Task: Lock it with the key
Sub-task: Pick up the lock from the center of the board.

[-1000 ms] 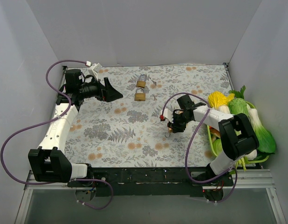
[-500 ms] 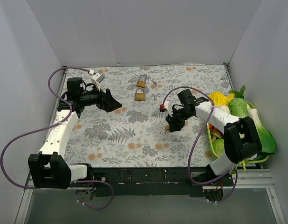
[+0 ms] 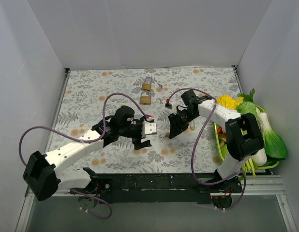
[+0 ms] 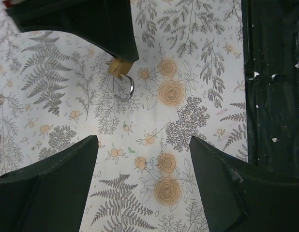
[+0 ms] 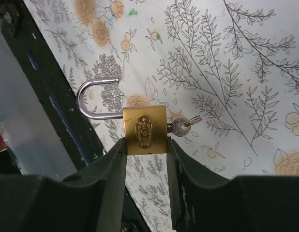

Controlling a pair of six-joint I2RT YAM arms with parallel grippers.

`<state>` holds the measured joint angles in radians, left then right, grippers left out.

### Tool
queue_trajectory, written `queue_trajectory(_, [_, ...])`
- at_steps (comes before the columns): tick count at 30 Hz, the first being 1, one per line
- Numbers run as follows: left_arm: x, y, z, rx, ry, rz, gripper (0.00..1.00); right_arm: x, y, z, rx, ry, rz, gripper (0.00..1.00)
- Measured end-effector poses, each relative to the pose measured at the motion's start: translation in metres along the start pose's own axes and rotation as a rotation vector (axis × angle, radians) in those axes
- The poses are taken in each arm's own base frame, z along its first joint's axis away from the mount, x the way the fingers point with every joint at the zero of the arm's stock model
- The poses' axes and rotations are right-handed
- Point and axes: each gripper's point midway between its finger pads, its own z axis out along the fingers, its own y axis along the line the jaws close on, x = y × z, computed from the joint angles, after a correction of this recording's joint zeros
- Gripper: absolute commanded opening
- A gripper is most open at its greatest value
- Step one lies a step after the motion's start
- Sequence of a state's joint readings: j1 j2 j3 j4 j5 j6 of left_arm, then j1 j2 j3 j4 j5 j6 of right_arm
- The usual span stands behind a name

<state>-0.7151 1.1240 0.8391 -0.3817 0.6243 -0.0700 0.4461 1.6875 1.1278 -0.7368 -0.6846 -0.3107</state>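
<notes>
My right gripper (image 5: pixel 144 147) is shut on a small brass padlock (image 5: pixel 144 129) and holds it above the floral mat. The padlock's steel shackle (image 5: pixel 98 99) stands open. The tiny silver key (image 5: pixel 181 126) sticks out of the padlock's bottom end. In the top view the right gripper (image 3: pixel 172 129) is at mid-table. My left gripper (image 3: pixel 145 136) is just left of it, open and empty. The left wrist view shows its fingers (image 4: pixel 57 179) wide apart, with the held padlock (image 4: pixel 119 67) a little ahead of them.
Two more brass padlocks (image 3: pixel 146 85) (image 3: pixel 145 99) lie on the mat at the back centre. A green basket (image 3: pixel 218 140) of vegetables (image 3: pixel 246 113) stands at the right edge. The black front rail (image 4: pixel 275 96) runs along the near side. White walls enclose the table.
My left arm has swung from the far left to mid-table, ending beside the right gripper. My right gripper, holding the padlock, has shifted slightly back and left.
</notes>
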Motion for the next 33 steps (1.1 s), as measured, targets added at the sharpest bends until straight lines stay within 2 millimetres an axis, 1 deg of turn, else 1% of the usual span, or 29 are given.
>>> queue_trajectory(2, [0.011,-0.005,0.02,0.017,0.064,0.038,0.73,-0.002,0.005,0.001,-0.021,-0.011,0.054,0.01])
queue_trajectory(4, [0.021,-0.009,0.036,0.019,0.123,0.083,0.7,-0.003,0.01,0.002,-0.042,-0.017,0.101,0.01])
queue_trajectory(7, [0.024,-0.011,0.051,0.004,0.16,0.159,0.66,-0.006,0.016,0.003,-0.067,-0.027,0.149,0.01])
queue_trajectory(10, [0.023,-0.009,0.06,-0.021,0.173,0.203,0.63,-0.008,0.019,0.003,-0.083,-0.033,0.181,0.01])
queue_trajectory(16, [0.028,0.006,0.071,-0.075,0.203,0.223,0.51,-0.009,0.024,0.003,-0.102,-0.034,0.216,0.01])
queue_trajectory(18, [0.03,0.008,0.074,-0.08,0.21,0.227,0.47,-0.009,0.025,0.003,-0.106,-0.034,0.219,0.01])
queue_trajectory(19, [0.03,0.008,0.075,-0.079,0.211,0.23,0.43,-0.009,0.026,0.003,-0.108,-0.034,0.219,0.01])
queue_trajectory(20, [0.03,0.008,0.076,-0.079,0.21,0.231,0.41,-0.009,0.026,0.003,-0.109,-0.033,0.218,0.01])
queue_trajectory(28, [0.023,0.015,0.083,-0.106,0.2,0.25,0.34,-0.009,0.032,0.005,-0.13,-0.028,0.221,0.01])
queue_trajectory(32, [0.022,0.017,0.083,-0.115,0.203,0.262,0.28,-0.011,0.034,0.006,-0.142,-0.023,0.222,0.01])
queue_trajectory(33, [0.022,0.018,0.083,-0.12,0.202,0.265,0.2,-0.012,0.034,0.007,-0.145,-0.023,0.221,0.01])
